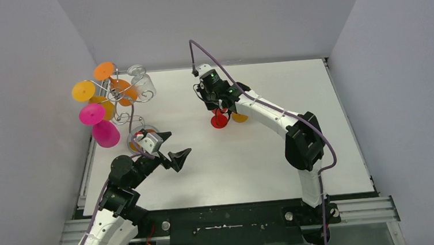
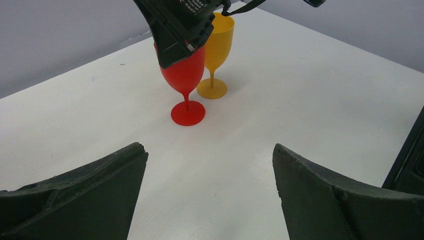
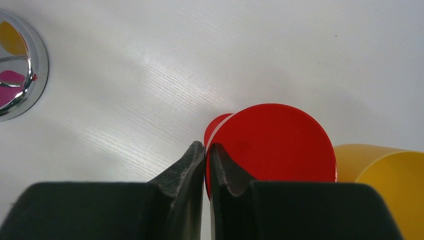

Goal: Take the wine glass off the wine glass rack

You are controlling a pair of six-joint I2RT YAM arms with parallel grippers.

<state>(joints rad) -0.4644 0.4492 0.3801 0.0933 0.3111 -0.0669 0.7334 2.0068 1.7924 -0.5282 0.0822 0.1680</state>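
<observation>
While the release is pending, right end effector [image 3: 206, 150]: clamped on the rim of the red plastic wine glass [image 3: 280, 145].
Glass position: upright on the white surface [image 2: 310, 90], just beside a yellow plastic goblet [image 2: 220, 40], well apart from the silver wire rack [image 1: 123, 97].
Advice: part the fingers gently, then rise straight up, clear of both bowls.
Left end effector [image 2: 210, 150]: apart, empty.

Red glass [image 2: 185, 75], yellow glass [image 2: 218, 45], white table [image 2: 310, 85]. Rack [image 3: 41, 70] silver; hung glasses [image 1: 106, 133] pink, orange, clear.
</observation>
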